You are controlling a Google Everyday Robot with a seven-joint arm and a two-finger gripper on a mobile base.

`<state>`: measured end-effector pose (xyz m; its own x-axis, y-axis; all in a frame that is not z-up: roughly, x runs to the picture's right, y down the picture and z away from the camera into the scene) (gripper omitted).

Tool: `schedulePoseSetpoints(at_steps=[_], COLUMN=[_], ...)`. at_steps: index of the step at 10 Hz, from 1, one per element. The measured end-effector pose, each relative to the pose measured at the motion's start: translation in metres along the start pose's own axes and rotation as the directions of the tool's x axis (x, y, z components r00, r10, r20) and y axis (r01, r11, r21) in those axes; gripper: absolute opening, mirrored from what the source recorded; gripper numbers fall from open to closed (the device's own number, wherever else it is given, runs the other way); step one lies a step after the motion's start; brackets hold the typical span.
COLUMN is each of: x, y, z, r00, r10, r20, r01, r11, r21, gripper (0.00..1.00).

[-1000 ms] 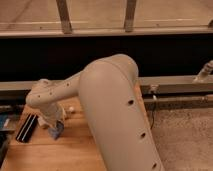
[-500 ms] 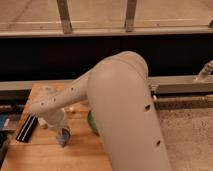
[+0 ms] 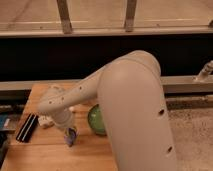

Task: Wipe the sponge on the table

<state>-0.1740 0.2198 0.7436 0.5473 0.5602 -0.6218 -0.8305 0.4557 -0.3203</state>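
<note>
Since the earlier frame the gripper (image 3: 69, 136) has slid toward the green bowl (image 3: 95, 120), pinching the sponge (image 3: 72, 140).

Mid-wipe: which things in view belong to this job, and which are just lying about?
In the job:
sponge
table
hand, shut on the sponge, low over the table's left half

Lying about:
bowl
black bar
pale block
</note>
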Motion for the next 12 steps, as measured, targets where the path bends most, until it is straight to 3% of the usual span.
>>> schedulePoseSetpoints(at_steps=[3, 6, 8, 12], x=[-0.029, -0.052, -0.056, -0.054], y=[-0.021, -0.007, 0.012, 0.014], z=[0.000, -0.003, -0.004, -0.005], r00=[1.000, 0.999, 0.997, 0.996], r10=[0.005, -0.035, -0.080, -0.087], r20=[-0.009, -0.003, -0.001, 0.000], r01=[-0.005, 0.035, 0.080, 0.087], r11=[1.000, 0.999, 0.997, 0.996], r21=[0.006, 0.008, 0.006, 0.005], gripper=[0.00, 0.00, 0.00, 0.00])
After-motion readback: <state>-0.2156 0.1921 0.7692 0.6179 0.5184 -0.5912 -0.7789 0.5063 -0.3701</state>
